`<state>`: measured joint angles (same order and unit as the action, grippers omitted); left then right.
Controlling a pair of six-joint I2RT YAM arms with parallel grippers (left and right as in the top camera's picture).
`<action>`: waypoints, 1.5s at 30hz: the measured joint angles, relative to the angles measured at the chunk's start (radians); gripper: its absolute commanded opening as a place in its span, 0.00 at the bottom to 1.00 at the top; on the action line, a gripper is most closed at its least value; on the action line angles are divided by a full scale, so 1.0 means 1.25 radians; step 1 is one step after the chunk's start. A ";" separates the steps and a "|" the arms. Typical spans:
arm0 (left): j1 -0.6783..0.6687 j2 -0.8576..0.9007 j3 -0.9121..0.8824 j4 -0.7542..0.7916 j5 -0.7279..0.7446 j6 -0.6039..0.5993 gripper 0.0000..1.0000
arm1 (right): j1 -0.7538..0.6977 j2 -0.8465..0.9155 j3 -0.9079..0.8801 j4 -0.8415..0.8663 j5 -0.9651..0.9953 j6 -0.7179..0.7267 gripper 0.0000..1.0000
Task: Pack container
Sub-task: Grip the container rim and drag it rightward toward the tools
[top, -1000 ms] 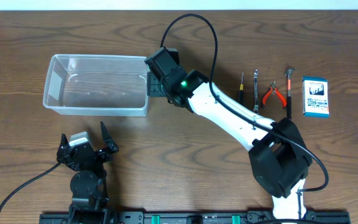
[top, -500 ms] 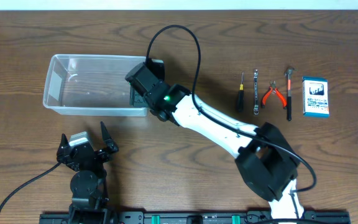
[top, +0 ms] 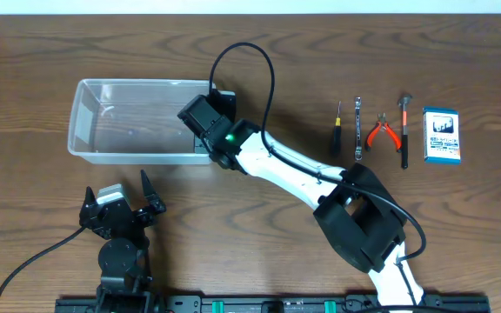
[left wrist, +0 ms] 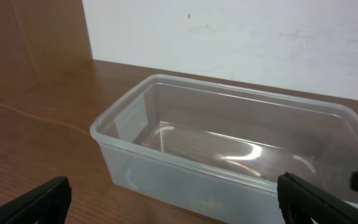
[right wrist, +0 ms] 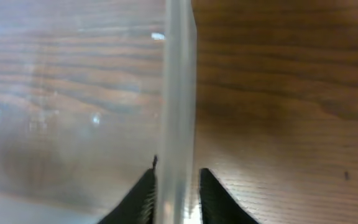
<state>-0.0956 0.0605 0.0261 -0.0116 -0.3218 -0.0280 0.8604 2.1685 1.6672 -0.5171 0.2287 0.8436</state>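
The right gripper point(right wrist: 178, 196) is drawn narrow on the short end wall of the container point(right wrist: 179, 93). In the right wrist view the clear wall stands upright between the two black fingertips, and both seem to press on it. From above, the same gripper point(top: 209, 122) sits at the right end of the container point(top: 129, 83), with the white arm reaching across the table point(top: 459, 226) from the lower right.

The container lies in the upper left part of the table, its long side left to right. Through the clear plastic I see only the wood under it; the left wrist view also shows the container point(left wrist: 229, 87) with nothing inside.

The left gripper point(top: 118, 196) is held raised at the left, near the front edge, well apart from the container. Its fingers are spread wide and hold nothing.

The things to pack, as I judge them, lie in a row at the upper right: a small screwdriver point(top: 337, 130), a wrench point(top: 357, 129), red-handled pliers point(top: 383, 132), a hammer-like tool point(top: 403, 130) and a blue-and-white box point(top: 442, 135). All are on the wood, well apart from the container.

So the packing itself is not begun — no item is inside. The present step seems to be only the handling of the empty container by its wall, perhaps to place it better. All five items are left to be picked up and put in.
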 measured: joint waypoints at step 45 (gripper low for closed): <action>0.000 0.000 0.000 0.000 0.000 0.000 0.98 | -0.352 -0.063 0.141 -0.576 -0.097 -0.472 0.01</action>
<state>-0.0956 0.0605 0.0261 -0.0116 -0.3218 -0.0280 0.4202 2.0892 1.8435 -1.2377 0.1074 0.2535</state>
